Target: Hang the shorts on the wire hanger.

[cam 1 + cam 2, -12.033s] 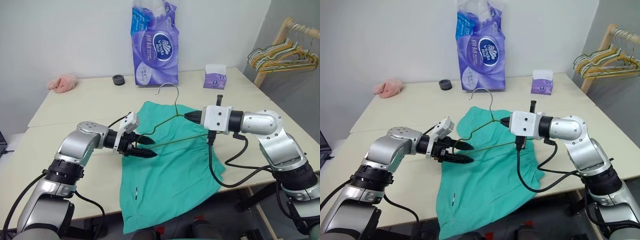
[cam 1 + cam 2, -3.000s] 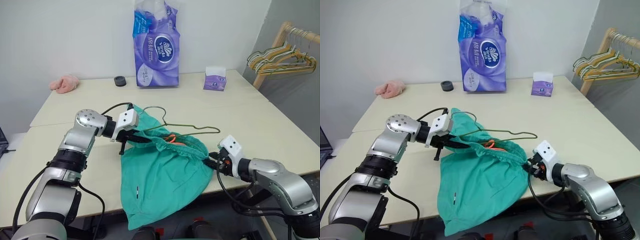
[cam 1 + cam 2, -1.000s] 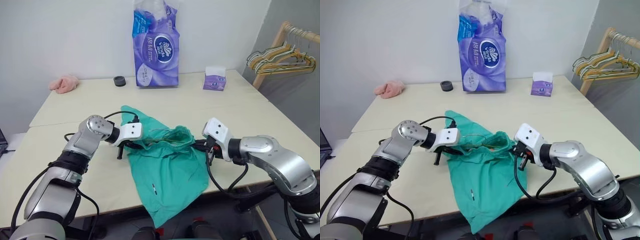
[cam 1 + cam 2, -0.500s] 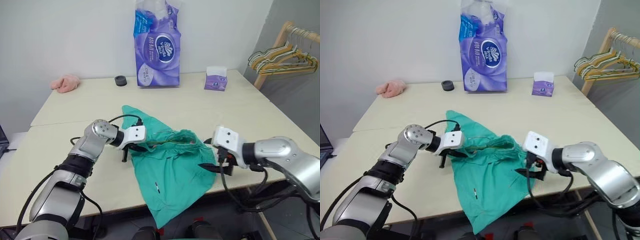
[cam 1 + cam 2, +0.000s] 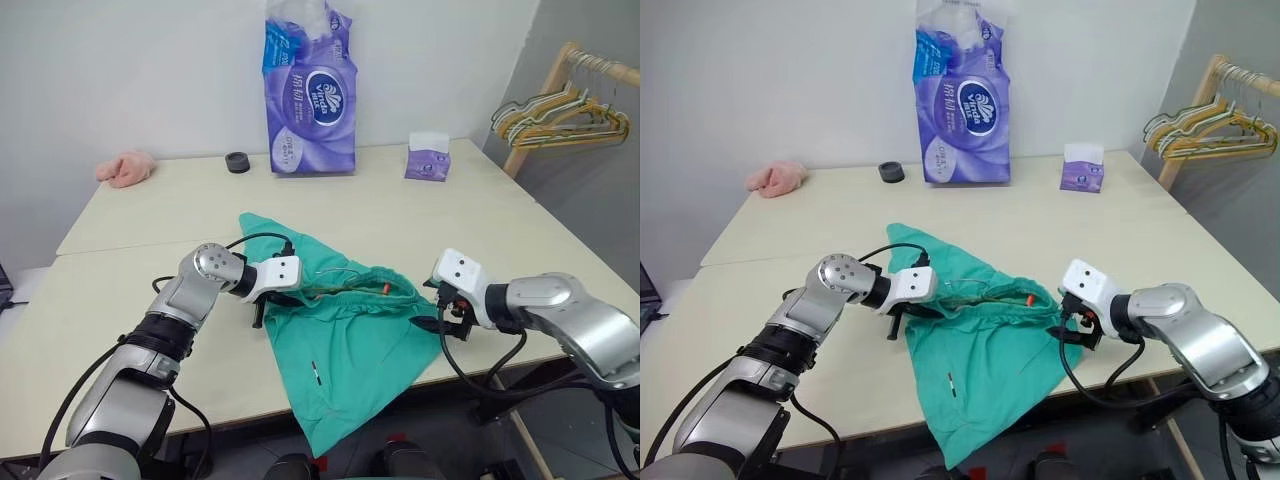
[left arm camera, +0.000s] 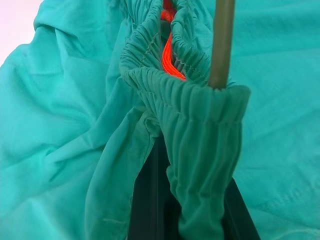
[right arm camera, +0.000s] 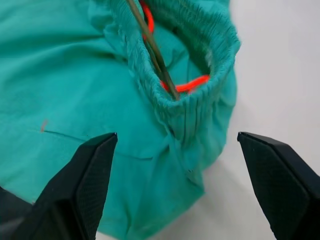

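The shorts (image 5: 345, 330) lie on the table (image 5: 130, 260), waistband running from the left gripper (image 5: 285, 297), pinching it, toward the right gripper (image 7: 175, 165) (jaws spread) just off its far end, wire hanger (image 7: 152, 50) inside

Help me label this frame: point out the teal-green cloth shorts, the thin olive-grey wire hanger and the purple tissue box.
Teal-green cloth shorts (image 5: 345, 345), left eye view, flat fabric below the waistband.
Thin olive-grey wire hanger (image 7: 152, 49), right wrist view, wire entering the waistband.
Purple tissue box (image 5: 427, 161), left eye view, front face.
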Motion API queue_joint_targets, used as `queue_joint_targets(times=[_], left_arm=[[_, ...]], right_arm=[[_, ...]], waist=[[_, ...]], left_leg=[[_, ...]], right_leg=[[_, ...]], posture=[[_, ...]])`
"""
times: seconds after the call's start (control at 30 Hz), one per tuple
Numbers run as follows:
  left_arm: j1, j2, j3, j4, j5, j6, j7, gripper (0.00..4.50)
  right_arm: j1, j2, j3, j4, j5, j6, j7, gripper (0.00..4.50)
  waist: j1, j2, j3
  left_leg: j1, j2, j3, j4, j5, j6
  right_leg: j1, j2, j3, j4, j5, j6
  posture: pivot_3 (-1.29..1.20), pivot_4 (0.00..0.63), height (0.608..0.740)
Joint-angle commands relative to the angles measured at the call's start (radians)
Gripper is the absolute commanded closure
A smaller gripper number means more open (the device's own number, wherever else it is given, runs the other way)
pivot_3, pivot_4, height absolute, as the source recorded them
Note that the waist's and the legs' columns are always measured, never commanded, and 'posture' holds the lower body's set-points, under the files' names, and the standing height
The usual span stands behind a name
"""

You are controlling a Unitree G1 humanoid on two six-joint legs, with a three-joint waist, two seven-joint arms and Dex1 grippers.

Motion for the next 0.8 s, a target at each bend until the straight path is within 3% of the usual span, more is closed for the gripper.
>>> queue_joint_targets(times=[0.03,0.23,0.27,0.33,0.67,0.8], left_arm=[[-0.009,0.007,0.008,-0.038,-0.009,-0.006,0.001,4.5],[0.0,0.007,0.014,-0.058,-0.018,0.009,0.0,4.5],[0.001,0.006,0.015,-0.062,-0.021,0.013,-0.001,4.5],[0.004,0.006,0.017,-0.072,-0.028,0.02,-0.005,4.5],[0.012,0.001,0.024,-0.128,-0.067,0.072,-0.022,4.5],[0.015,-0.008,0.032,-0.138,-0.086,0.073,-0.019,4.5]], right_arm=[[-0.058,0.033,0.047,0.07,-0.059,-0.062,0.02,0.39],[-0.117,0.099,0.122,0.184,-0.132,-0.129,0.054,0.39],[-0.122,0.105,0.13,0.194,-0.142,-0.138,0.059,0.56],[-0.129,0.112,0.144,0.21,-0.166,-0.157,0.073,0.94],[-0.116,0.118,0.147,0.182,-0.22,-0.188,0.118,4.38],[-0.117,0.119,0.135,0.165,-0.227,-0.184,0.133,4.45]], waist=[[0.0,0.0,0.0],[-0.003,0.0,0.0],[-0.003,0.0,0.0],[-0.003,0.0,0.0],[-0.003,0.0,0.0],[-0.003,0.0,0.0]], left_leg=[[0.0,0.0,0.0,0.0,0.0,0.0],[0.0,0.0,0.0,0.0,0.0,0.0],[0.0,0.0,0.0,0.0,0.0,0.0],[0.0,0.0,0.0,0.0,0.0,0.0],[-0.001,0.0,-0.001,0.0,0.0,0.0],[-0.001,0.0,-0.001,0.0,0.0,0.0]], right_leg=[[0.0,0.0,0.0,0.0,0.0,0.0],[0.0,0.0,0.0,0.0,0.0,-0.001],[0.0,0.0,0.0,0.0,0.0,-0.001],[-0.001,0.0,0.0,0.0,0.0,-0.001],[-0.001,0.0,-0.001,0.001,0.001,-0.001],[-0.001,0.0,0.0,0.001,0.001,-0.001]], posture=[[-0.13,0.001,0.74],[-0.11,0.002,0.74],[-0.11,0.002,0.74],[-0.1,0.002,0.74],[-0.1,0.001,0.74],[-0.1,0.0,0.74]])
